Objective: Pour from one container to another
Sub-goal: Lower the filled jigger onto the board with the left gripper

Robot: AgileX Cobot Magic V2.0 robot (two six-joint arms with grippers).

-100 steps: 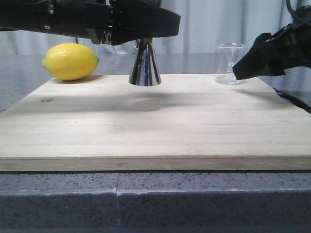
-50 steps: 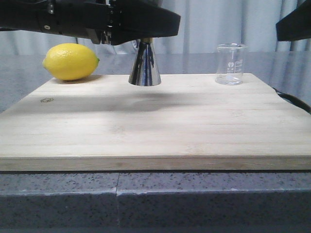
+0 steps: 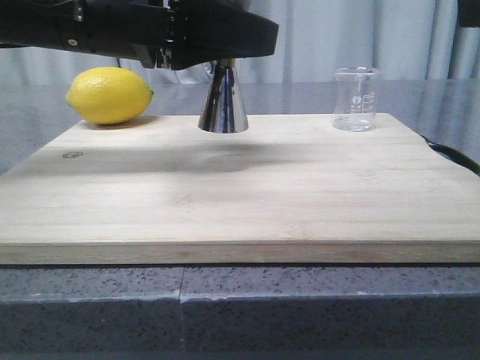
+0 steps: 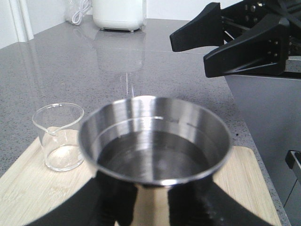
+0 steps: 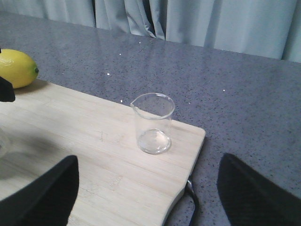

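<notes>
While my left gripper (image 4: 153, 207) clamps the steel jigger (image 3: 223, 101) on the wooden board (image 3: 240, 195), my right gripper (image 5: 150, 197) hangs wide open, empty, short of the upright beaker (image 5: 152, 123) near the board's far right corner.

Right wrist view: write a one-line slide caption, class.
Open right pincer short of an upright glass beaker on a wooden board, lemon beyond.

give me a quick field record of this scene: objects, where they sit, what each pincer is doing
surface: wooden board on grey counter
beaker: empty, upright, far right corner of board, untouched
jigger: steel, liquid inside, gripped near its waist
lemon: far left edge of board
left pincer: shut on jigger
right pincer: open, raised short of beaker
</notes>
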